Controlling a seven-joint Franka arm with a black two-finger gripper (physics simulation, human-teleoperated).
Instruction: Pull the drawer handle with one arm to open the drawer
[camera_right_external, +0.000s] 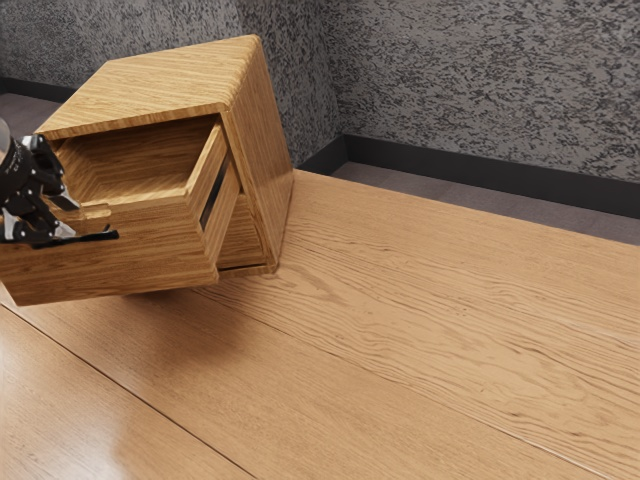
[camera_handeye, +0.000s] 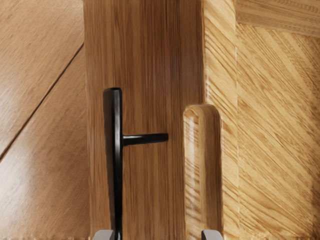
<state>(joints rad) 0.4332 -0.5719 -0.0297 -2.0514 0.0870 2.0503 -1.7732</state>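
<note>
A wooden cabinet (camera_right_external: 235, 110) stands tilted at the back of the table in the exterior view's left. Its upper drawer (camera_right_external: 130, 255) is pulled well out toward the exterior view's left, and its hollow inside shows. A thin black handle (camera_right_external: 92, 237) sits on the drawer front. My black gripper (camera_right_external: 48, 215) is at that front, right by the handle. In the wrist view the handle bar (camera_handeye: 116, 165) runs along the drawer front (camera_handeye: 150, 75), close to one fingertip (camera_handeye: 104, 234). The other fingertip (camera_handeye: 211, 234) is far off by a rounded notch (camera_handeye: 202, 165). The fingers stand wide apart, so the gripper is open.
The wooden table (camera_right_external: 420, 340) stretches wide toward the exterior view's right and front. A speckled grey wall (camera_right_external: 480, 70) with a dark baseboard (camera_right_external: 500, 175) runs behind it.
</note>
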